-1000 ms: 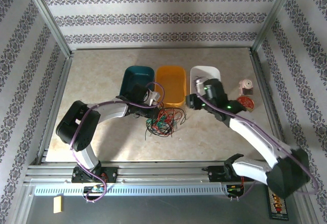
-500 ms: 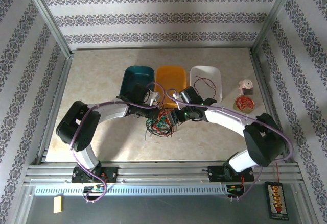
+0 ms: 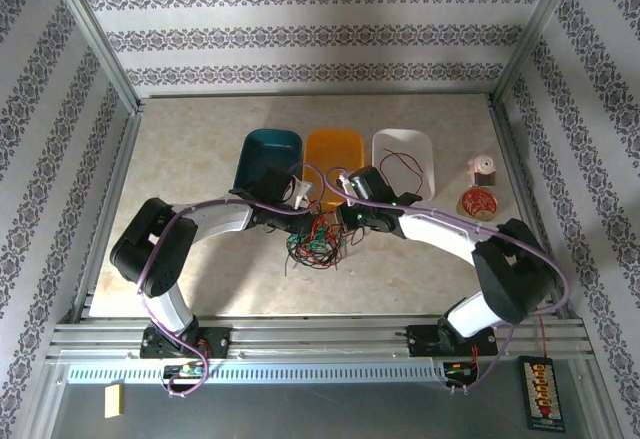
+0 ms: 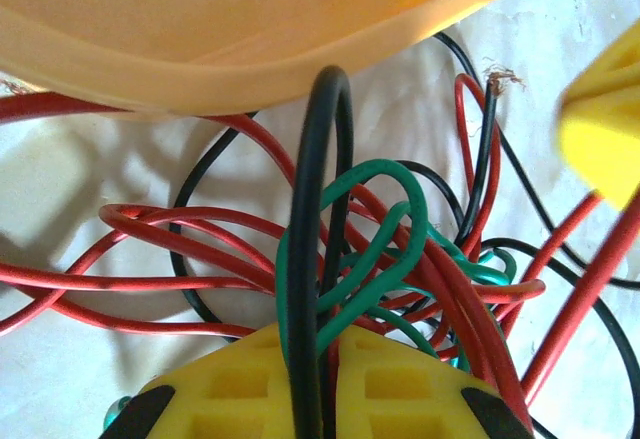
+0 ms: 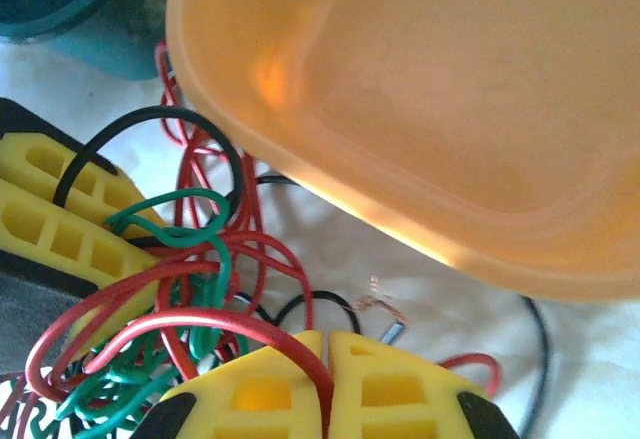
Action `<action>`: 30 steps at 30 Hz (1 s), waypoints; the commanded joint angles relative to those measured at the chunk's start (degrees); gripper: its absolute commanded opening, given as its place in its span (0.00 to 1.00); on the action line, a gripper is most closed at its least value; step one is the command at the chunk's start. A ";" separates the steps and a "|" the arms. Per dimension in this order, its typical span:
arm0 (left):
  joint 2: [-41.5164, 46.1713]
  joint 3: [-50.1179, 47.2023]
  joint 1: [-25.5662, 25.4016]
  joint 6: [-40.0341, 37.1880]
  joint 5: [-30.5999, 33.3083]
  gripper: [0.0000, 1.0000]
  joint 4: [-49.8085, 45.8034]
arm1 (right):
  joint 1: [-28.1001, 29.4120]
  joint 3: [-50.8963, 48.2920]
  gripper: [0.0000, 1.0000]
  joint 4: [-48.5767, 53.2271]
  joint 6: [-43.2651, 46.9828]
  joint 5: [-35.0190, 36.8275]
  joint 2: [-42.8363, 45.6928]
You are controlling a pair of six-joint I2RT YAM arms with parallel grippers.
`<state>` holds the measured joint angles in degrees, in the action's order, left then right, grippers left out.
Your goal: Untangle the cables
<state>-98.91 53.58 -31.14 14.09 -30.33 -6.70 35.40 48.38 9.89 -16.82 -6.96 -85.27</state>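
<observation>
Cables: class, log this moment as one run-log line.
left gripper: shut on cables | right gripper: shut on cables | cables: tangled heap beside orange bin | status: not yet untangled

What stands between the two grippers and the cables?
Nothing visible. The left gripper is shut on a black strand of the cables, the right gripper on a red one. The orange bin sits just beyond the tangle, not in the way.

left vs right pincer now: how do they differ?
The left pincer is shut on a black cable; the right pincer is shut on a red cable. The left pincer enters the tangle from its left in the top view, the right pincer from its right. Both are shut beside the orange bin.
</observation>
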 commanded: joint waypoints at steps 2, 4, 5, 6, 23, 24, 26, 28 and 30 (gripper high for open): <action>-0.18 -0.82 -0.68 -2.11 3.78 0.04 -4.51 | -1.07 -2.42 0.00 -1.18 -0.67 13.58 10.34; -0.44 -0.60 -0.68 -2.39 4.52 0.04 -5.21 | -2.16 -3.46 0.00 -0.72 -0.88 18.02 14.51; -0.58 -0.51 -0.75 -2.48 4.82 0.04 -5.49 | -3.08 -3.95 0.00 -0.40 -1.20 20.01 17.01; -0.73 -0.39 -0.78 -2.53 5.06 0.04 -5.84 | -3.86 -4.44 0.00 -0.33 -1.47 21.20 18.78; -0.80 0.09 -3.37 -4.65 7.56 0.03 -6.82 | -10.28 -12.93 0.01 0.14 -9.31 12.69 28.73; -0.67 -0.03 -3.70 -4.83 7.56 0.03 -6.38 | -8.63 -13.74 0.06 0.14 -9.15 11.66 27.95; -0.40 -0.31 -4.15 -4.85 7.13 0.02 -5.51 | -5.61 -14.96 0.35 0.94 -9.26 10.68 26.74; -0.40 -0.31 -4.22 -4.90 6.64 0.02 -5.09 | -4.47 -15.90 0.55 0.86 -9.80 10.56 27.52; -0.49 -0.01 -4.38 -5.35 6.32 0.02 -5.20 | -4.96 -16.27 0.68 0.96 -9.60 11.57 29.85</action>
<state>-98.91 54.54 -34.79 11.07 -25.56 -6.11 30.55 32.64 12.80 -25.80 2.57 -57.91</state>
